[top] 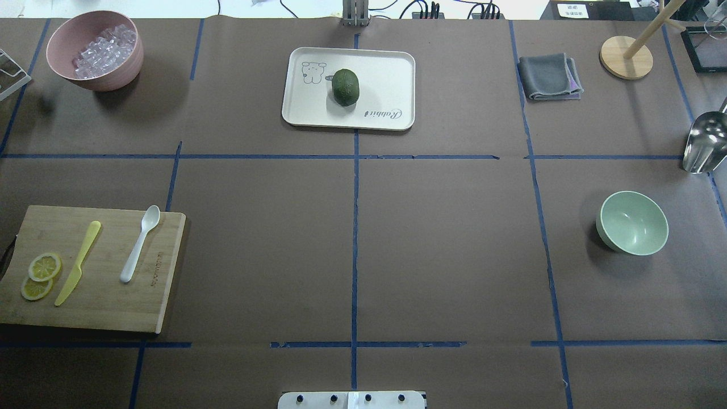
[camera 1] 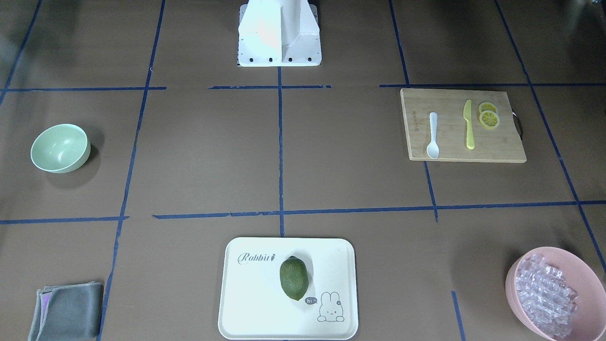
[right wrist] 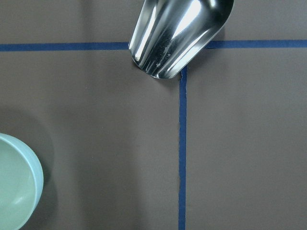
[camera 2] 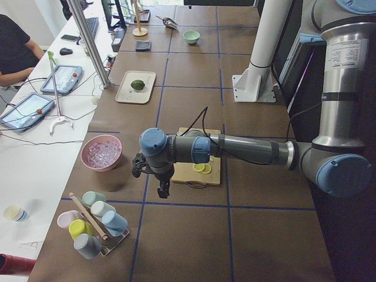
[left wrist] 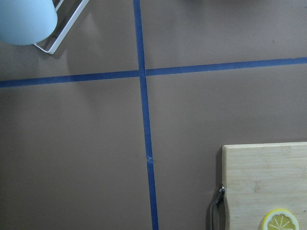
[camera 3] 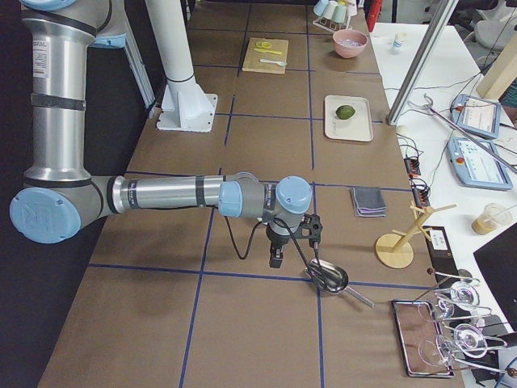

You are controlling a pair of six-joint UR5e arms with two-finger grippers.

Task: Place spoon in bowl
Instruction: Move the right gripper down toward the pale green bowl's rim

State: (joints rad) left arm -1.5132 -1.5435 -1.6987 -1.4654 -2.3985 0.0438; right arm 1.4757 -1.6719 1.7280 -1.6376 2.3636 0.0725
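Note:
The white plastic spoon [camera 1: 432, 135] lies on a wooden cutting board [camera 1: 502, 142] on my left side, scoop towards the far side; it also shows in the overhead view [top: 140, 243]. The mint-green bowl [camera 1: 60, 148] stands empty on my right side, also in the overhead view [top: 633, 222] and at the right wrist view's edge [right wrist: 17, 189]. My left gripper [camera 2: 163, 191] hangs above the table just past the board's outer end. My right gripper [camera 3: 275, 260] hangs past the bowl, near a metal scoop. Both grippers are open.
A yellow-green knife [top: 78, 263] and lemon slices [top: 41, 274] share the board. A white tray [top: 392, 68] with a green fruit, a pink bowl of ice cubes [top: 95, 51], a grey cloth [top: 549, 76], a metal scoop [right wrist: 177, 33] and a cup rack [camera 2: 94, 226] stand around the edges.

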